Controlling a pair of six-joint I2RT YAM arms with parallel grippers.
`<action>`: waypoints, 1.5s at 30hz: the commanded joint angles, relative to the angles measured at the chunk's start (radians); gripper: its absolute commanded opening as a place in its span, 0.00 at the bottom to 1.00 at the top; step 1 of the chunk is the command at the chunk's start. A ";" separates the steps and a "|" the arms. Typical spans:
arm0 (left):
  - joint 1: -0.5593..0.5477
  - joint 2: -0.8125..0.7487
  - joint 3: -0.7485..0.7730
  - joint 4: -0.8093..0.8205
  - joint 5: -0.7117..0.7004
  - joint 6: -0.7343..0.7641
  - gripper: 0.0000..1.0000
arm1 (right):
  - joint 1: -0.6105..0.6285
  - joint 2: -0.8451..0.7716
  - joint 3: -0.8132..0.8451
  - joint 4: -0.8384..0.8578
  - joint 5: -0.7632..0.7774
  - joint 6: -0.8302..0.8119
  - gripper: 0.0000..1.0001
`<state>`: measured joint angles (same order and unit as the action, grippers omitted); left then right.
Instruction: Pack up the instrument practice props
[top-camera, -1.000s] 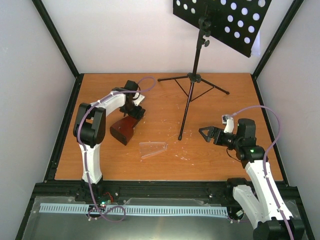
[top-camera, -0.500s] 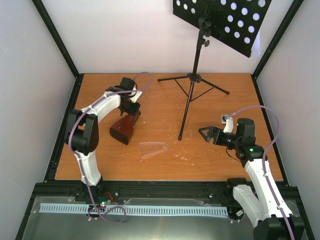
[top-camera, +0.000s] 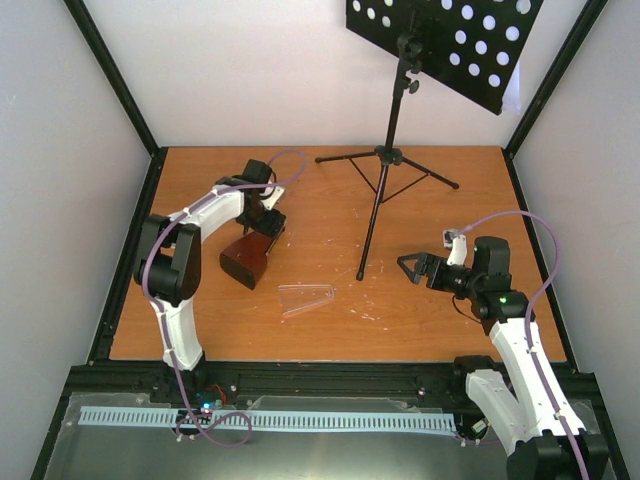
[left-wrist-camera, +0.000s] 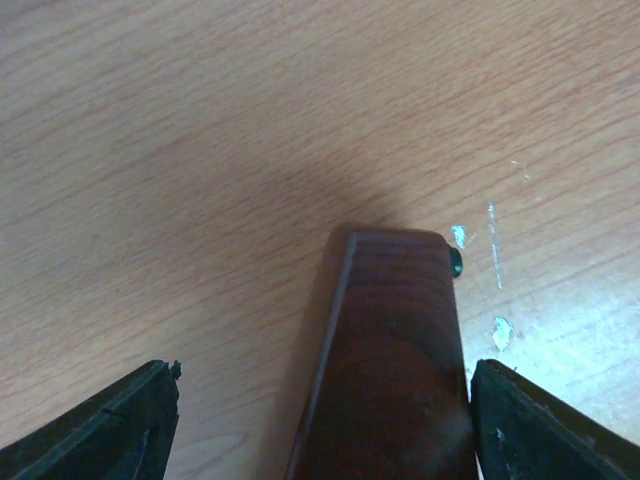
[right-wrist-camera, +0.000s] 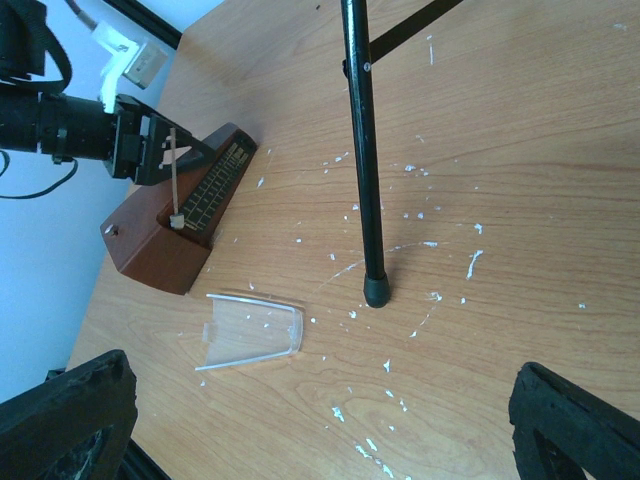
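Note:
The red-brown wooden metronome (top-camera: 247, 262) lies on its side left of centre, its pendulum face showing in the right wrist view (right-wrist-camera: 205, 195). My left gripper (top-camera: 268, 228) is open and straddles the metronome's narrow top (left-wrist-camera: 390, 360). One finger (left-wrist-camera: 530, 430) touches the wood; the other (left-wrist-camera: 110, 430) stands well apart. The clear plastic cover (top-camera: 306, 298) lies loose on the table beside the metronome (right-wrist-camera: 250, 330). The black tripod music stand (top-camera: 385, 150) stands at the back with its perforated desk (top-camera: 450, 40) raised. My right gripper (top-camera: 412, 267) hovers open and empty at the right (right-wrist-camera: 320, 420).
One stand leg ends in a rubber foot (right-wrist-camera: 377, 290) near the table's middle, between the cover and my right gripper. White scuff marks (right-wrist-camera: 440, 245) dot the wooden tabletop (top-camera: 330, 330). Black frame rails (top-camera: 130, 240) and grey walls close in the sides.
My left arm's elbow has swung left and its gripper has shifted slightly over the metronome's top. The metronome, the cover and the right arm have stayed put.

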<state>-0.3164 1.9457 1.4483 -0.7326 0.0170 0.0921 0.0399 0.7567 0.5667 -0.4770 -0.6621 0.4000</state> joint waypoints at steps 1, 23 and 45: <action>-0.006 0.056 0.066 -0.020 -0.035 0.013 0.81 | 0.006 -0.028 -0.010 -0.018 0.016 -0.015 1.00; -0.006 0.046 0.037 0.011 -0.037 -0.017 0.37 | 0.006 -0.038 -0.013 -0.024 0.030 -0.018 1.00; -0.006 -0.264 -0.201 0.689 0.250 -0.126 0.24 | 0.006 -0.043 -0.028 -0.007 0.049 -0.009 1.00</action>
<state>-0.3164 1.7714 1.3285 -0.3462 0.1341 0.0044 0.0399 0.7261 0.5564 -0.4896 -0.6201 0.3866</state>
